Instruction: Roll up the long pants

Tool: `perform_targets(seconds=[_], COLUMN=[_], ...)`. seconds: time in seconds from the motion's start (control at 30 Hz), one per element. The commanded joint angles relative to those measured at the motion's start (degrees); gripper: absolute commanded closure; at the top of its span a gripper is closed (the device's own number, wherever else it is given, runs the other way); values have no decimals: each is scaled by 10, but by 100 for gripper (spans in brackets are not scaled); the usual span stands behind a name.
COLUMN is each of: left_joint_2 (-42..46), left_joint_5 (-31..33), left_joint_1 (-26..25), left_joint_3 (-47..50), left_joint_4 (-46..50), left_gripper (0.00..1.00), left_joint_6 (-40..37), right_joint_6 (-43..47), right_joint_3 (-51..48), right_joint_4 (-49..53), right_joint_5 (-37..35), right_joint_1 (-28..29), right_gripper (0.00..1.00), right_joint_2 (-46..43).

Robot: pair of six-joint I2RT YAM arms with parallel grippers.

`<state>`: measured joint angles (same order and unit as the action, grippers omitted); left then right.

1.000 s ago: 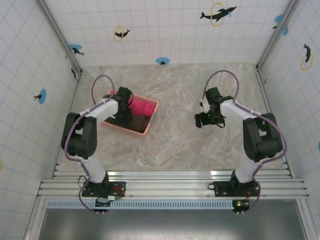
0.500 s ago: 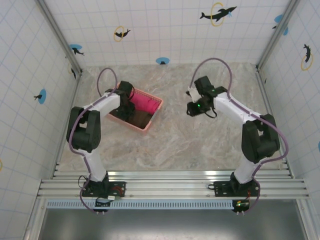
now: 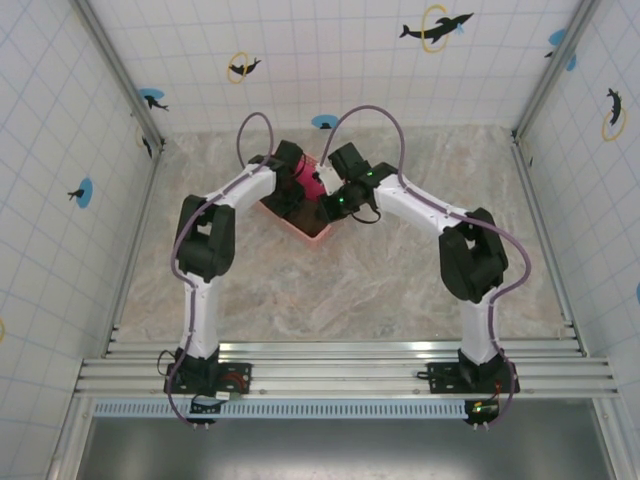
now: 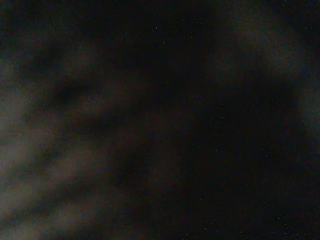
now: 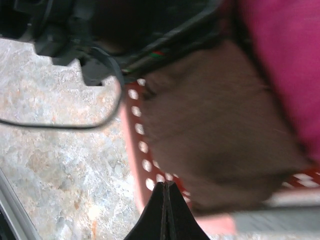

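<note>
Basket (image 5: 128, 150), pink and perforated, on the worktop (image 5: 60, 165) holds the long pants (image 5: 215, 140), soft, limp and probably light, beside a pink-red cloth (image 5: 280, 60). Right claw (image 5: 166, 192) is pinched closed, empty, at the rim; left claw (image 3: 290, 195) appears sunk in fabric, its opening unclear. Best hold: a thick fold; bare worktop in front gives spreading room.

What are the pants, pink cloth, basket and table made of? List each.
Pants: soft matte brown fabric, likely fleece or knit; fuzzy, limp surface.
Pink cloth: matte textile, blurred.
Basket: pink plastic, it seems; rigid wall with punched holes.
Table: marble-look top, veined; possibly laminate.
</note>
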<state>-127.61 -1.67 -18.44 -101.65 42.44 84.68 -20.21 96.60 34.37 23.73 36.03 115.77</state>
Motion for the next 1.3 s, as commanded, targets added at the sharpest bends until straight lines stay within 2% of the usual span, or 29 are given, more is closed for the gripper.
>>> perform_targets(seconds=[0.0, 0.23, 0.47, 0.63, 0.7, 0.73, 0.8, 0.87, 0.93, 0.97, 1.0, 1.03, 1.27], left_joint_2=[-113, -125, -94, -80, -46, -39, -21, -4, 9, 14, 20, 26, 60], left_joint_5=[-119, -128, -122, -120, -113, -108, -97, -87, -91, -92, -93, -92, -91], left_joint_1=[-56, -87, -83, -72, -63, -57, -42, -29, -16, -11, -9, -6, 16], left_joint_3=[19, 6, 40, 61, 73, 76, 81, 81, 78, 76, 74, 68, 42], left_joint_4=[9, 3, 0, 6, 2, 6, 14, 25, 27, 27, 21, 23, 30], left_gripper=[100, 100, 100, 100, 98, 84, 68, 57, 51, 36, 6, 3, 2], left_joint_6=[34, 55, 47, 29, 14, 6, -11, -31, -51, -60, -73, -82, -112], right_joint_6=[-12, -1, 14, -33, -37, -36, -37, -33, -32, -32, -31, -29, -4], right_joint_3=[42, 64, 42, -1, -5, -5, -2, 5, 12, 15, 17, 19, 39], right_joint_4=[-8, -14, -8, -56, -61, -59, -58, -52, -45, -44, -41, -40, 1], right_joint_5=[10, 1, -77, -21, -11, -5, 9, 16, 25, 27, 28, 28, 7], right_joint_1=[-6, -21, -62, -141, -166, -177, -193, -204, -209, -210, -210, -210, -205], right_gripper=[100, 100, 100, 100, 100, 100, 100, 100, 100, 100, 100, 100, 100], right_joint_2=[24, 83, 118, 125, 129, 133, 141, 153, 171, 176, 181, 185, 209])
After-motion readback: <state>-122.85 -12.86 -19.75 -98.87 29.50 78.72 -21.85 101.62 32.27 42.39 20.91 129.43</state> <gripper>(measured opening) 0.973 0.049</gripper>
